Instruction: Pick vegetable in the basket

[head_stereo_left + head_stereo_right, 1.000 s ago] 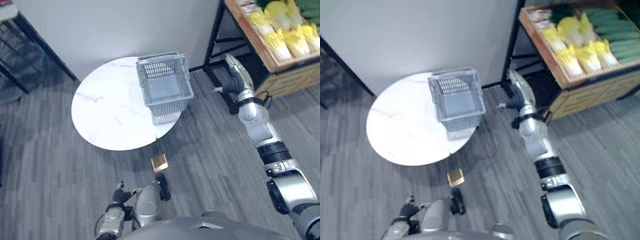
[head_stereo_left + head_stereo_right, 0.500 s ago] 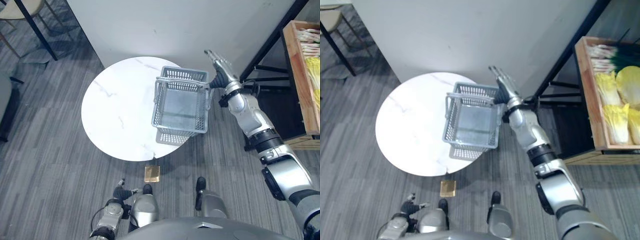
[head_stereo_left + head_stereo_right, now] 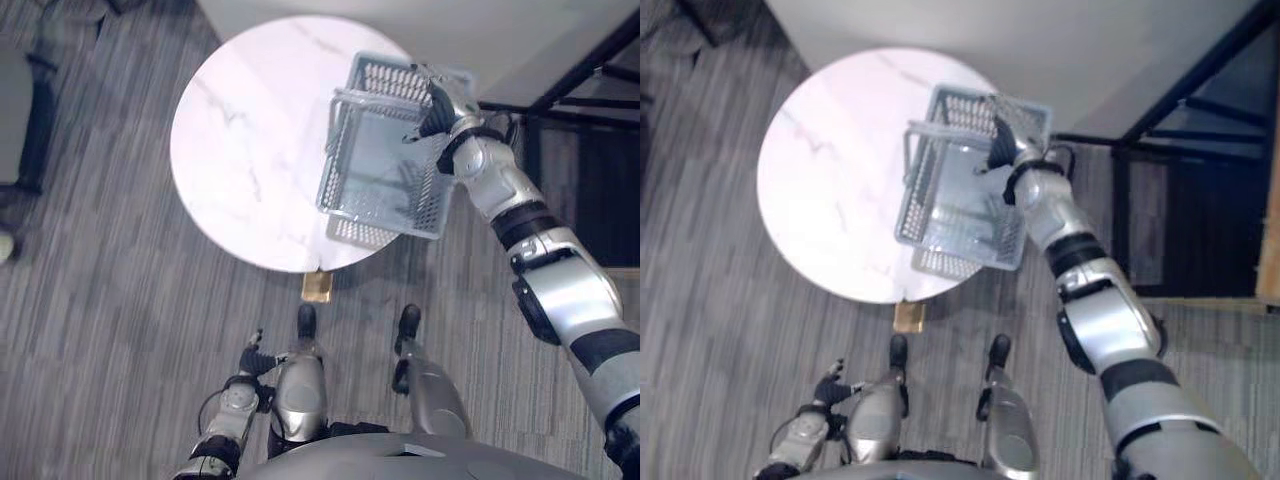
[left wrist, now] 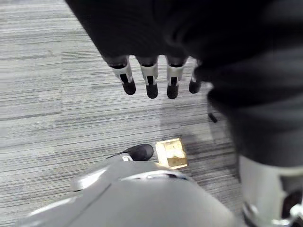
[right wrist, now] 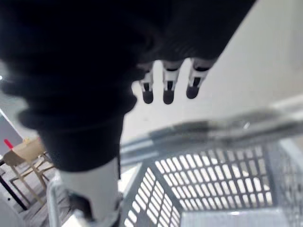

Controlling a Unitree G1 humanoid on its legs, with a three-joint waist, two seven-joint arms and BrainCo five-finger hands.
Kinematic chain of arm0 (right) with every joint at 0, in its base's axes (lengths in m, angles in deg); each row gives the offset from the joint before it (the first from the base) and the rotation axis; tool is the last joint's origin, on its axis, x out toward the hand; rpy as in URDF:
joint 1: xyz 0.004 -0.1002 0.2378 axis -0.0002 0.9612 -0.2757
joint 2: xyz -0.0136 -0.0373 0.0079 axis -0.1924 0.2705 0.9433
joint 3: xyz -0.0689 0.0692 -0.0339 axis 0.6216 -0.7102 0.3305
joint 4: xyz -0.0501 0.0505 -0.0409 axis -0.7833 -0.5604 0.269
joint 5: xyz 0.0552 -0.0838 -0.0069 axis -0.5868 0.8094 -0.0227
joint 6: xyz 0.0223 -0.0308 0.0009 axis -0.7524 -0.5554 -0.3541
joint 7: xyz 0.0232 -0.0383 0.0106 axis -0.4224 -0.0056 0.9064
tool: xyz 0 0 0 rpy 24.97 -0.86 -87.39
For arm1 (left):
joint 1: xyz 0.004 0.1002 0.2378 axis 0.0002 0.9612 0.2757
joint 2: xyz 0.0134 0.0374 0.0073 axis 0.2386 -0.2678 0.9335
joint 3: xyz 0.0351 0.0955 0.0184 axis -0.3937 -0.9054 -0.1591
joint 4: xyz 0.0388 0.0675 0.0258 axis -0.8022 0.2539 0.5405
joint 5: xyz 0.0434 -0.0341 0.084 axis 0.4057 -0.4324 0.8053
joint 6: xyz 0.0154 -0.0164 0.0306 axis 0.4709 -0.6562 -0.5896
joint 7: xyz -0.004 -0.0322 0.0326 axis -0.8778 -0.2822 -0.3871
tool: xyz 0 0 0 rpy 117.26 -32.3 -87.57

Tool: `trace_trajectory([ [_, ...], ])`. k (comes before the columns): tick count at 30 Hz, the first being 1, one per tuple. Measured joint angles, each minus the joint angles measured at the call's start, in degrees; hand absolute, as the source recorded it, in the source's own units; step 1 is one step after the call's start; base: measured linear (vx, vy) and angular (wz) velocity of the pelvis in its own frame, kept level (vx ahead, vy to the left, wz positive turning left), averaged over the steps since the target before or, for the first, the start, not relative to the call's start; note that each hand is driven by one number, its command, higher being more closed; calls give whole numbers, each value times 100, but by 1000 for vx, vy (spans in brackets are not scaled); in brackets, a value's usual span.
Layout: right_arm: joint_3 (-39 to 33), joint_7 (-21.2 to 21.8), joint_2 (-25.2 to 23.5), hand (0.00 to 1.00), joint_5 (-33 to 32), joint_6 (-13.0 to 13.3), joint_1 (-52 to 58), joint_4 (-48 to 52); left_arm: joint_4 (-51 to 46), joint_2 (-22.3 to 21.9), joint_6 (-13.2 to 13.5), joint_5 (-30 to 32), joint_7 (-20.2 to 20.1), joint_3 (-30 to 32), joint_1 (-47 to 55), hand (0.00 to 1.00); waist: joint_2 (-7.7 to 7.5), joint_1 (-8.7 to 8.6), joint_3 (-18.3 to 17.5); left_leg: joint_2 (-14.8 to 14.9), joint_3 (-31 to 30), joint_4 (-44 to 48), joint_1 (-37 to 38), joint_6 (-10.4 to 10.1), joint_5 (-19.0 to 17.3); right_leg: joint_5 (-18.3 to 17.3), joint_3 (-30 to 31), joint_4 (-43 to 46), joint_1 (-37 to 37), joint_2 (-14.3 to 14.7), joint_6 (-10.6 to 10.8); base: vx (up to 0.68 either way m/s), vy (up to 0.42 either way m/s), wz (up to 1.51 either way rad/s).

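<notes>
We see the basket [image 3: 380,180] as grey perforated plastic, the bench [image 3: 250,150] top as smooth, faintly glossy white marble, the floor [image 3: 100,330] as matt, streaked grey planking.

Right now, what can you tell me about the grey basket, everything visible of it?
The basket is grey and looks like plastic, rectangular, with lattice walls, a plain floor and a thin handle across its top. Nothing lies inside it. It stands upright at the robot's right side of the round white table, and its outer side appears to reach past the table's edge. The right hand is over its far rim with straight fingers; whether it touches the basket cannot be told.
</notes>
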Motion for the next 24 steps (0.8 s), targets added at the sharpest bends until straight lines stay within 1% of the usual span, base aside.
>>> trace_trajectory([
  [1,-3,-22,51,100,-1,-4,-162,-120,-52,-6,10,-72,7,-55,-30,0,54,8,96,-18,-88,0,-67,0,44,3,-70,0,-14,-21,1,-95,-10,60],
  [2,-21,-124,146,100,0,-14,-387,-291,-129,-9,14,-156,10,-179,-90,0,176,25,229,-33,-235,-7,-162,3,94,4,-216,11,-22,-46,2,-105,3,63],
  [3,-68,-220,305,100,-17,-20,-649,-446,-133,-6,39,-214,14,-276,-152,0,245,29,304,-60,-392,-6,-311,7,160,3,-343,55,-105,-78,3,-104,5,62],
  [4,-127,-226,382,100,-45,-31,-797,-567,-133,-4,58,-229,20,-332,-189,0,278,40,319,-81,-479,-12,-422,4,212,0,-405,102,-185,-100,4,-96,13,64],
  [5,-262,-264,590,100,-69,-53,-1020,-777,-132,-2,104,-294,27,-471,-296,0,393,57,376,-114,-636,-28,-576,20,275,-25,-544,190,-290,-144,2,-92,22,58],
  [7,-424,-368,947,100,-66,-13,-1207,-912,-127,12,110,-380,30,-705,-433,0,507,64,435,-213,-816,-159,-699,57,443,-97,-706,399,-444,-271,23,-94,40,57],
  [10,-692,-345,1314,100,-115,-52,-1174,-1105,-128,21,118,-421,20,-881,-462,0,578,70,467,-384,-933,-217,-685,118,530,-246,-805,709,-483,-494,112,-72,65,39],
  [12,-780,-294,1415,100,-213,-64,-1046,-1060,-119,41,114,-421,11,-921,-462,0,577,56,466,-446,-928,-221,-661,146,549,-245,-796,745,-478,-567,135,-37,55,9],
  [13,-895,-251,1451,100,-349,-65,-850,-857,-118,59,110,-402,1,-931,-459,0,562,30,469,-489,-883,-245,-603,169,566,-224,-748,737,-459,-603,163,-16,51,-23],
  [15,-901,-220,1423,100,-595,-48,-394,-479,-92,88,92,-296,-23,-935,-445,0,478,9,464,-516,-634,-369,-352,199,578,-124,-503,619,-366,-601,209,-4,58,-60],
  [16,-898,-191,1292,100,-750,-32,93,-78,-66,151,82,-152,-35,-967,-399,0,348,-27,402,-529,-347,-410,-154,239,522,-1,-243,448,-302,-568,244,22,40,-84],
  [17,-911,-180,1236,100,-784,-30,305,132,-52,180,77,-64,-42,-978,-391,0,273,-51,366,-536,-223,-407,-88,239,482,51,-131,375,-282,-552,245,39,52,-111],
  [18,-1005,-153,1081,100,-794,-15,849,563,44,269,70,147,-56,-980,-401,0,98,-160,276,-532,8,-380,8,249,400,142,95,259,-261,-509,256,44,42,-79],
  [19,-1056,-130,1001,100,-797,-4,1134,772,119,321,61,279,-85,-981,-422,0,5,-252,227,-525,117,-357,56,244,357,171,193,212,-248,-487,255,63,38,-99],
  [20,-1131,-113,750,100,-891,3,1747,1135,245,410,-17,487,-142,-987,-437,0,-219,-431,116,-482,368,-242,192,233,198,205,427,185,-210,-427,246,67,13,-122],
  [21,-1179,-54,476,100,-994,-14,2436,1526,371,488,-79,613,-173,-976,-455,0,-432,-532,-12,-379,705,13,344,209,-55,251,609,216,-175,-321,196,62,-1,-140],
  [22,-1194,0,335,100,-1067,-20,2807,1706,376,521,-120,666,-178,-954,-438,0,-526,-594,-80,-298,923,153,435,197,-183,326,629,231,-168,-241,99,81,-22,-196],
  [23,-1147,133,6,100,-1136,-49,3451,1927,380,554,-156,775,-223,-837,-418,0,-664,-674,-179,-103,1467,399,679,232,-374,684,600,211,-169,31,-246,47,-65,-241],
  [24,-1150,206,-290,100,-1211,-46,4055,2192,372,513,-175,802,-263,-606,-415,0,-606,-696,-307,269,2138,467,869,365,-463,1084,480,135,-172,320,-500,31,-93,-256],
])
